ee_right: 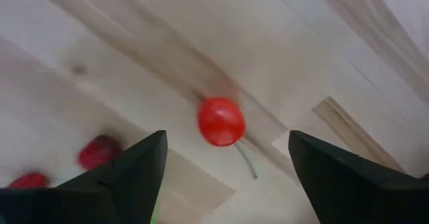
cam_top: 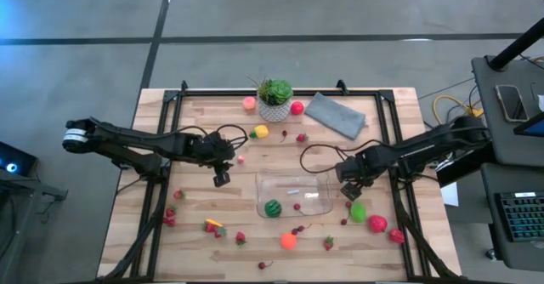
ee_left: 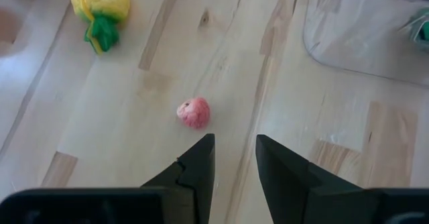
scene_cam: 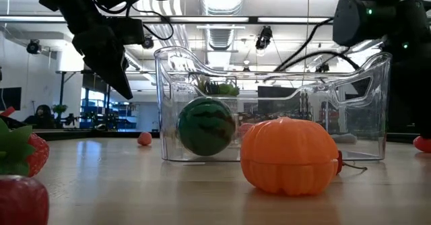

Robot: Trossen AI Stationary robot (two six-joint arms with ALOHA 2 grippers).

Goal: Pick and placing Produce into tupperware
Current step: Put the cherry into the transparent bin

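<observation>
Near the low camera, an orange pumpkin [scene_cam: 289, 155] is seen on the table [cam_top: 195, 241], just in front of the tupperware [scene_cam: 273, 104]. Inside the tupperware a striped melon [scene_cam: 206, 126] is held. Beside its right end, the right gripper [ee_right: 226, 163] is positioned with jaws spread wide above a red cherry [ee_right: 220, 121]. Farther left, the left gripper [ee_left: 234, 157] is held with jaws narrowly parted, empty, near a small pink fruit [ee_left: 194, 112].
</observation>
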